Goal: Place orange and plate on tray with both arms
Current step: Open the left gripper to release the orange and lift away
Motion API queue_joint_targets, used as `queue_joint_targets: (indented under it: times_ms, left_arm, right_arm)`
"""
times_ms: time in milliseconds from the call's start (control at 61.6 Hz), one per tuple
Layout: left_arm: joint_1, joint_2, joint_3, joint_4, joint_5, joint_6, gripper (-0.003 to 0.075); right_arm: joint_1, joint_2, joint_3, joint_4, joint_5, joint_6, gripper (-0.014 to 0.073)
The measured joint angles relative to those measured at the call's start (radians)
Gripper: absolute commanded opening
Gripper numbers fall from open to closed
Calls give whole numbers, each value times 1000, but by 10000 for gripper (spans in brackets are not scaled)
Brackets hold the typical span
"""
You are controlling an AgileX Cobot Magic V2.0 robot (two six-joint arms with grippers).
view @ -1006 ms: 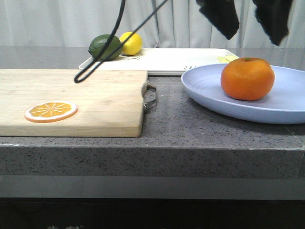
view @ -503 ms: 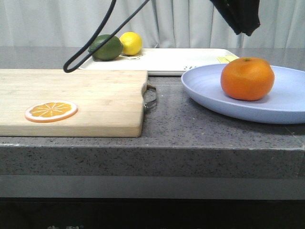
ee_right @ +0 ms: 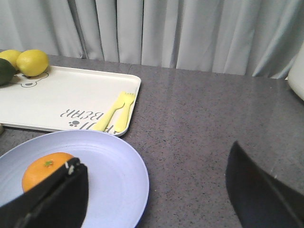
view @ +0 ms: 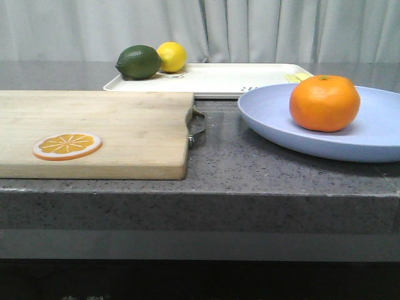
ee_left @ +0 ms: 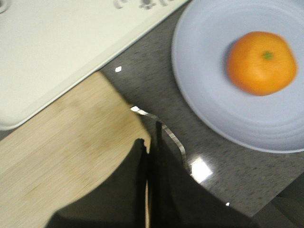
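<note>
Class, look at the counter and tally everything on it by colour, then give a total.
Orange: 2, the orange and the orange slice
Yellow: 3, two lemons and the fork
Green: 1, the lime
Lavender-blue: 1, the plate
Cream-white: 1, the tray
Wood: 1, the board
Total: 9

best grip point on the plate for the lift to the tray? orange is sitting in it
Probably the plate's thin raised rim, one finger over and one under, from an open counter side. The plate is shallow and too wide to span. The orange sits loose, so keep it level. The cutting board sits to its left, the tray behind.
</note>
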Motion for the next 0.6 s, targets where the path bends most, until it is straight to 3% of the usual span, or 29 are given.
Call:
queue_joint_targets:
  times_ms: [162, 341, 601]
  left_arm:
    - [141, -163, 188, 0, -20, -16, -18]
    - [267, -397, 470, 0, -166, -42, -18]
    - [348, -794, 884, 0, -384, -54, -18]
  right_arm:
    - [0, 0, 0, 0, 0, 0, 601]
    - [0, 0, 0, 0, 0, 0, 601]
    - [0, 0, 0, 0, 0, 0, 601]
